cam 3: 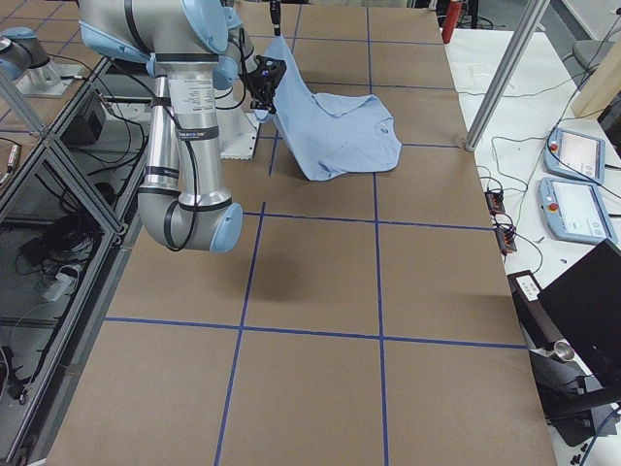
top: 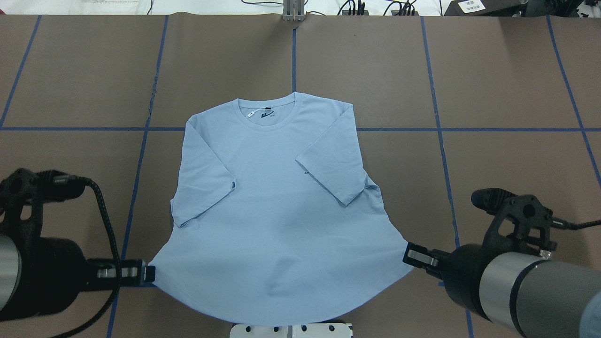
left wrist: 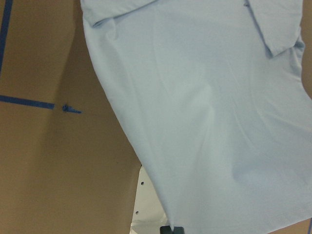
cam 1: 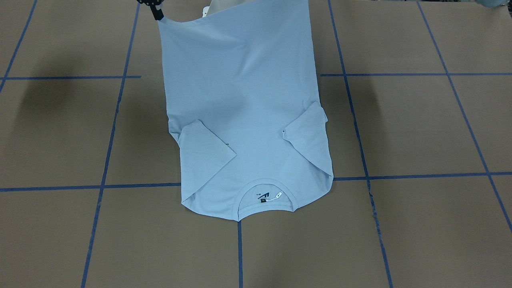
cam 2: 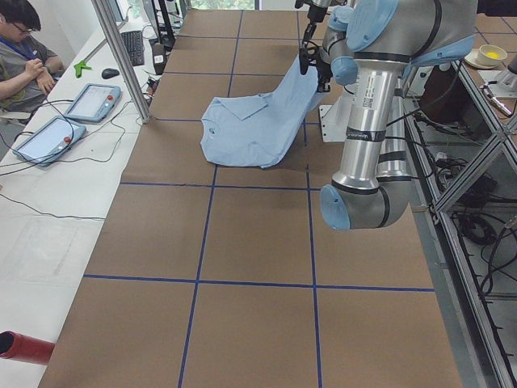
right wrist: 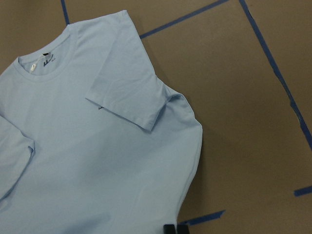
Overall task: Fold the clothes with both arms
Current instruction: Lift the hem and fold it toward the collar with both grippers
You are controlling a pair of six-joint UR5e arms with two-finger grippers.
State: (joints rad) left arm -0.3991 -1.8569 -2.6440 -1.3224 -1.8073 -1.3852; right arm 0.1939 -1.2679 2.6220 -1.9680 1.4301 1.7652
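Though cut by the frame's top edge in the front-facing view, seen whole from overhead: light blue T-shirt [top: 277, 225], held up by its two hem corners. Left gripper [top: 151, 272] pinched tight on the corner at the robot's left, right gripper [top: 406, 254] pinched tight on the opposite corner. Fingertips mostly buried in cloth, only slivers of black showing in the wrist views. Chest partly covered by both short sleeves, folded inward. One small dark mark [top: 306, 172] peeking at a sleeve edge, too small to make out. Lettering on the dark neck label [top: 266, 115] unreadable, white tag [top: 251, 114] beside it. Long axis running straight away from the robot, ribbed round collar [top: 288, 115] at the far end, hem at the near end. Collar end and shoulders flat on the brown table [top: 493, 84] marked with blue tape lines [top: 436, 117]. Hem end lifted clear, cloth sloping down in a smooth sheet, hem sagging in a curve between the grippers over the white base [top: 291, 330]. Soft knit, few wrinkles.
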